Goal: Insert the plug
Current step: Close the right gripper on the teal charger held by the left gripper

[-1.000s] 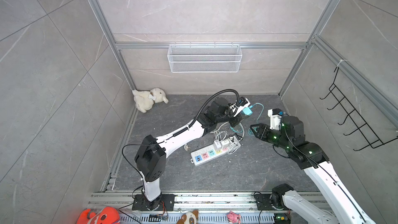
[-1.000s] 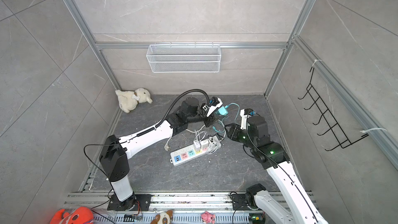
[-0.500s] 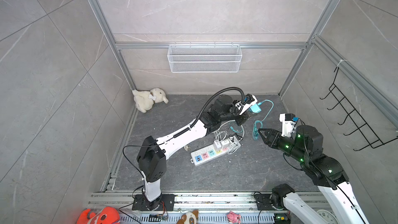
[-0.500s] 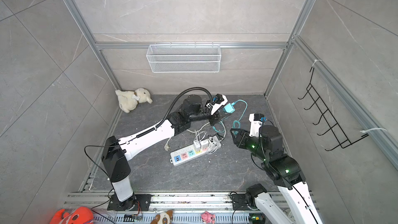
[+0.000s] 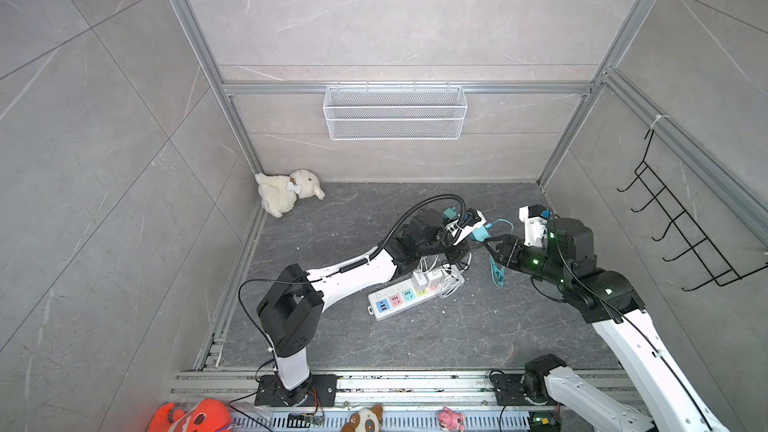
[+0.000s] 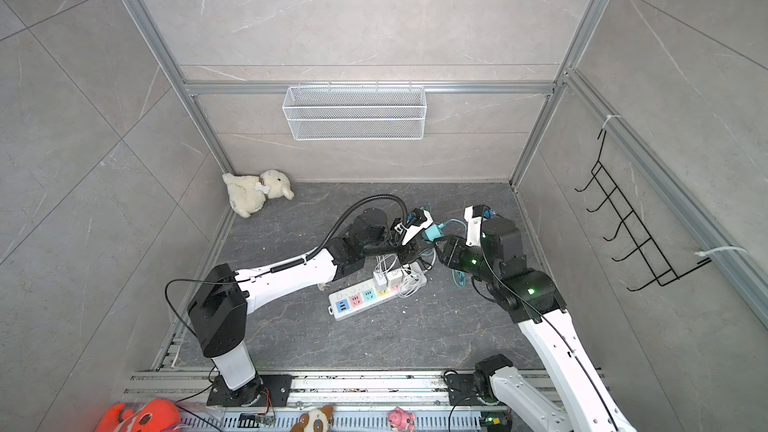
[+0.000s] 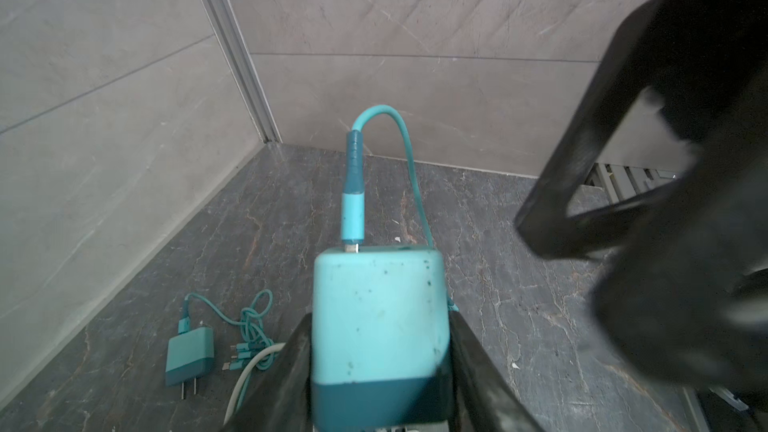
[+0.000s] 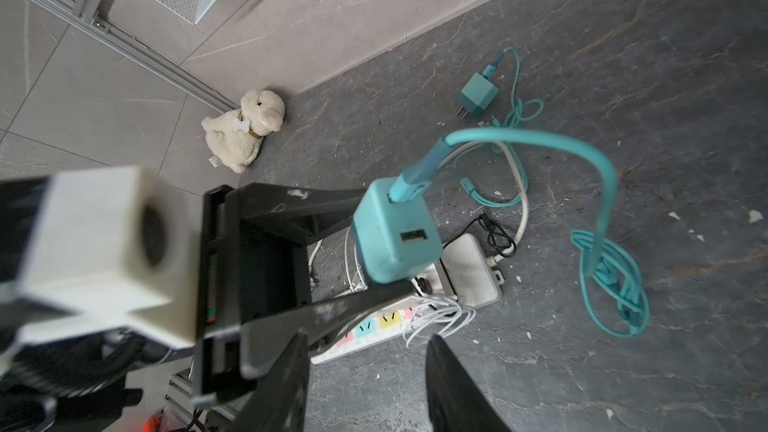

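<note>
A teal charger plug (image 7: 374,284) hangs in the air with my left gripper (image 7: 380,322) shut on its sides; its prongs are hidden. Both top views show the plug (image 5: 480,234) (image 6: 432,233) above the far end of the white power strip (image 5: 399,297) (image 6: 361,299), which has coloured sockets. A teal cable (image 8: 602,209) runs from the plug (image 8: 395,234) down to the floor. My right gripper (image 8: 368,338) is open and holds nothing. It sits just right of the plug in a top view (image 5: 489,244), tips close to it.
A second teal charger (image 8: 478,95) with a knotted cable lies on the floor behind. White adapters (image 8: 469,272) and loose white wire (image 8: 436,317) occupy the strip's far end. A plush dog (image 5: 289,193) sits in the back left corner. A wire basket (image 5: 395,112) hangs on the back wall.
My left gripper carried the plug a little right, then back and lower. My right gripper backed off to the right, then returned close beside the plug.
</note>
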